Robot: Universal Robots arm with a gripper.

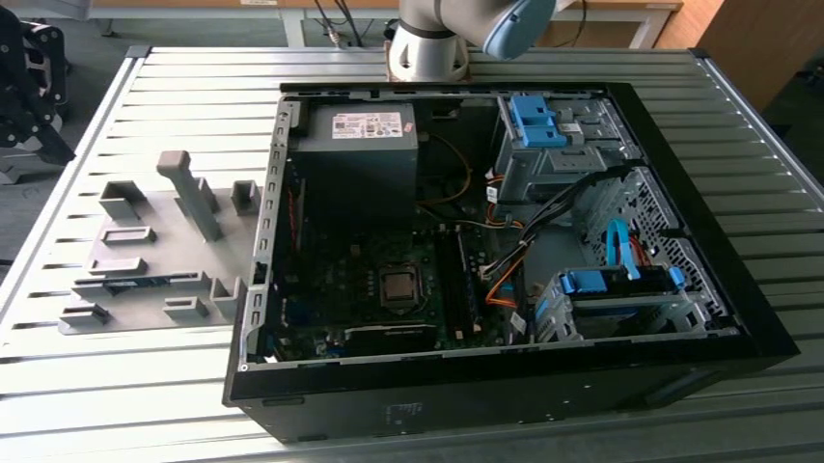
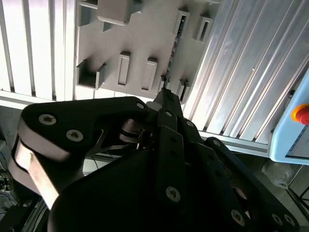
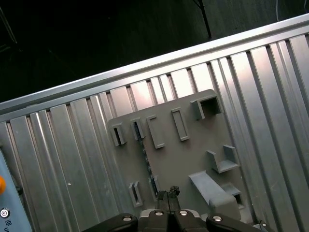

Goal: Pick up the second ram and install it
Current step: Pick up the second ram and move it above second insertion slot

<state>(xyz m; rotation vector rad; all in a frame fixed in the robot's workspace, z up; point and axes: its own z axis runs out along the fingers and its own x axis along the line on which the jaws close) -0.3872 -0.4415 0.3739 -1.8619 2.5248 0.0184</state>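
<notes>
The second ram (image 1: 133, 281) is a thin blue-green strip standing on edge in a slot of the grey fixture plate (image 1: 154, 227), on the exterior view's left of the open computer case (image 1: 503, 241). In both wrist views it shows edge-on as a dark line, the ram (image 3: 145, 157) running across the plate (image 3: 193, 159) between small grey blocks. My gripper (image 3: 168, 193) hovers well above the fixture, roughly over the middle of the ram (image 2: 175, 43). Its black fingers (image 2: 166, 99) meet at the tips, shut with nothing between them.
The case holds a motherboard (image 1: 386, 289) with memory slots (image 1: 453, 280), a power supply (image 1: 361, 145), blue drive-bay clips (image 1: 618, 282) and loose cables. Upright grey blocks (image 1: 193, 193) stand on the fixture. The ribbed metal table (image 1: 129, 386) ends near a box with a red button (image 2: 301, 115).
</notes>
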